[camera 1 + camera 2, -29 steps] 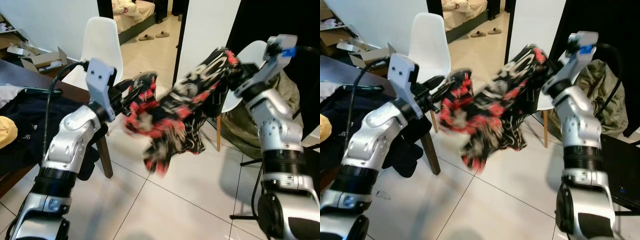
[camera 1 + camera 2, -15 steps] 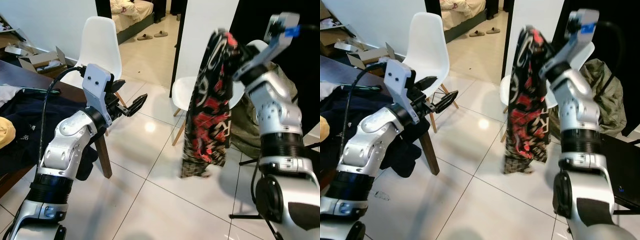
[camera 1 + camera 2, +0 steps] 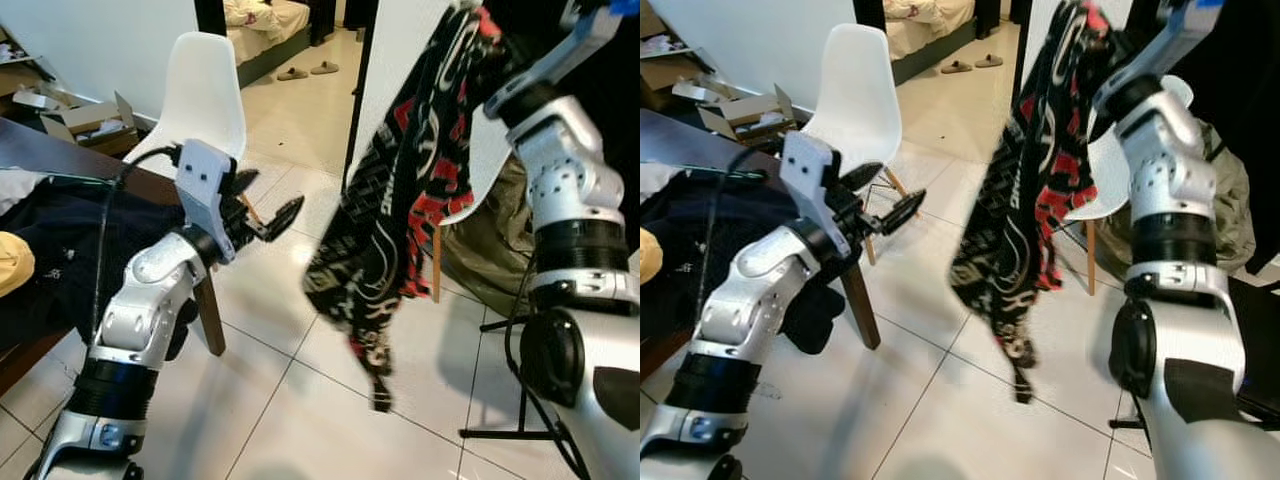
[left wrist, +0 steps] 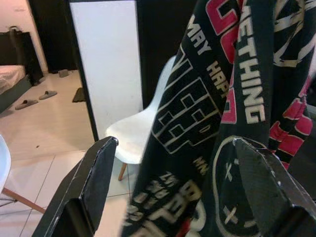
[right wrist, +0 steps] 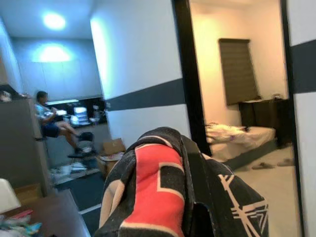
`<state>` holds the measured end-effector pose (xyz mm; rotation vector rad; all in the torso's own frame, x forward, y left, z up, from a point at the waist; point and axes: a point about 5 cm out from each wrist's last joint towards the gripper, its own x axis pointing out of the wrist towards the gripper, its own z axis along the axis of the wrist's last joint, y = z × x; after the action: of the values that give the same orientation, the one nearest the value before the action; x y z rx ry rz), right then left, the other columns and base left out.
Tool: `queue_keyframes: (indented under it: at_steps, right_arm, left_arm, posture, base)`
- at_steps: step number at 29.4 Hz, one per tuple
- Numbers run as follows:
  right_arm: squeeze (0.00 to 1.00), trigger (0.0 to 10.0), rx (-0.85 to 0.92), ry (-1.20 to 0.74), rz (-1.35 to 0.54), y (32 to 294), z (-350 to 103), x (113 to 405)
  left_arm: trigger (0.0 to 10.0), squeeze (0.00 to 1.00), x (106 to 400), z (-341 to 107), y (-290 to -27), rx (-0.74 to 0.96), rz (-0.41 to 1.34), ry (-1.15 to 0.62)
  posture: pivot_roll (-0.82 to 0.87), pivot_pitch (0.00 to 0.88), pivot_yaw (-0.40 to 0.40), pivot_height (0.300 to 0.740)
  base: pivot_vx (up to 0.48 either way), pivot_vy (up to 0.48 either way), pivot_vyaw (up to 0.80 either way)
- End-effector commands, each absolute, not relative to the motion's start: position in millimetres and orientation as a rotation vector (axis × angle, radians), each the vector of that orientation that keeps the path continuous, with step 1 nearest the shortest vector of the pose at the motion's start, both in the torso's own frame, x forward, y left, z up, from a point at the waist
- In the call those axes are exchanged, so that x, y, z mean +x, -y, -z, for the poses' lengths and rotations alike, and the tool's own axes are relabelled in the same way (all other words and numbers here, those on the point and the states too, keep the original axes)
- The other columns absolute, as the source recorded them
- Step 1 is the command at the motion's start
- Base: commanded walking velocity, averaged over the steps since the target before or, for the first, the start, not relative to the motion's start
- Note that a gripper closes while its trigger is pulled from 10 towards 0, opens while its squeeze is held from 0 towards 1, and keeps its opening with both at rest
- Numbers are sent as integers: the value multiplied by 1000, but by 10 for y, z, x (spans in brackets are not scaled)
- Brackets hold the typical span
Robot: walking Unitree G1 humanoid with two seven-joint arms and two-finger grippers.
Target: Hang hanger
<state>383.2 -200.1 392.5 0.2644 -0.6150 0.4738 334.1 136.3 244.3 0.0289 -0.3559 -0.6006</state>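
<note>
A black shirt [image 3: 400, 200] with red and white print hangs down from my raised right arm [image 3: 565, 170] at the top right; its lower end swings above the tiled floor. In the right wrist view the cloth [image 5: 163, 192] drapes over the right gripper and hides its fingers. No hanger can be made out under the cloth. My left gripper [image 3: 268, 200] stands open at mid-height, a short way left of the shirt and apart from it. Looking along the left fingers [image 4: 94, 182], the shirt [image 4: 237, 98] hangs just beyond the tips.
A white chair [image 3: 205, 90] stands behind my left arm and another [image 3: 490, 150] behind the shirt. A dark table [image 3: 150, 180] with clothes is on the left. An olive bag [image 3: 490, 250] and black stand legs [image 3: 520, 400] are on the right. A seated person [image 5: 47, 123] is far off.
My left gripper let go of the shirt and now stands open. The right arm lifted the shirt higher, and its lower end has swung toward the left.
</note>
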Motion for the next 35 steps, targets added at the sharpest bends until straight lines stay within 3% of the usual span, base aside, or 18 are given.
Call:
queue_keyframes:
  at_steps: [1,3,4,9,14,22,29,35]
  right_arm:
    - [0,0,280,712,-465,2076,-4158,3744]
    - [0,0,280,712,-465,2076,-4158,3744]
    - [0,0,334,783,-485,2140,-4371,3667]
    - [0,0,385,870,-575,2131,-4598,3537]
    - [0,0,374,925,-791,1830,-4720,3397]
    - [0,0,369,955,-943,1578,-4800,3284]
    - [0,0,380,973,-1106,1365,-4854,3135]
    - [0,0,367,992,-1164,1345,-4870,3022]
  left_arm:
    - [10000,784,3308,-2396,-1307,11,629,349]
    - [10000,784,3308,-2396,-1307,11,629,349]
    - [10000,0,3257,-2380,-1227,-52,676,363]
    - [10000,0,3182,-2340,-1144,-99,740,377]
    - [10000,0,3176,-2183,-1000,-51,764,340]
    - [10000,0,3227,-2158,-832,-31,753,354]
    - [10000,0,3263,-2408,-702,-56,769,452]
    - [10000,0,3203,-2510,-711,-84,813,487]
  posture:
    - [-15,58,-58,740]
    - [-15,58,-58,740]
    - [-13,62,-61,740]
    - [-13,66,-60,740]
    - [-18,69,-61,740]
    - [-23,67,-61,740]
    - [-31,65,-62,740]
    - [-38,65,-58,740]
  base:
    - [0,0,0]
    - [0,0,0]
    - [0,0,0]
    - [0,0,0]
    - [0,0,0]
    - [0,0,0]
    - [0,0,0]
    - [0,0,0]
